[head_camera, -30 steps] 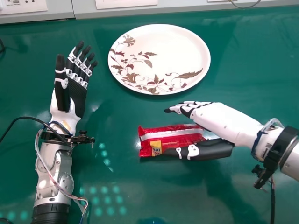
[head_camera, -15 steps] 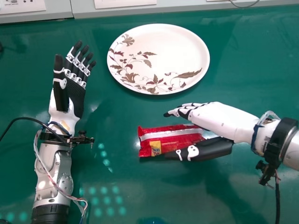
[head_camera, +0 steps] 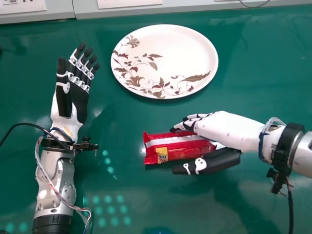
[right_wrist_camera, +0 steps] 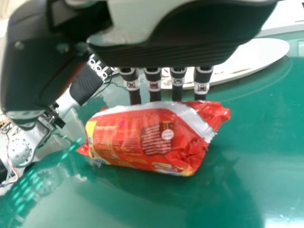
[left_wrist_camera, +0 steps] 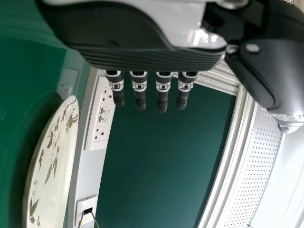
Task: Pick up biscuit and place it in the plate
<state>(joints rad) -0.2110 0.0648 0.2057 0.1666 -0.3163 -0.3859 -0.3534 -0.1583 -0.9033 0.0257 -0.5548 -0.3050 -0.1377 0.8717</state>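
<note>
Lying partly between right hand's (head_camera: 222,129) fingers (head_camera: 191,121) and thumb (head_camera: 217,162), biscuit packet (head_camera: 168,147)

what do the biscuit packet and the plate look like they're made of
The biscuit packet looks like thin glossy plastic film, given its crinkles and bright highlights. The plate seems hard, smooth and slightly shiny, off-white with a printed leaf pattern; melamine or ceramic, I can't tell which.

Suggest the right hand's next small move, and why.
Probably close the right hand on the red packet: its fingers are straight by the packet's far side, its thumb is by the near side, and the packet lies outside the plate.
</note>
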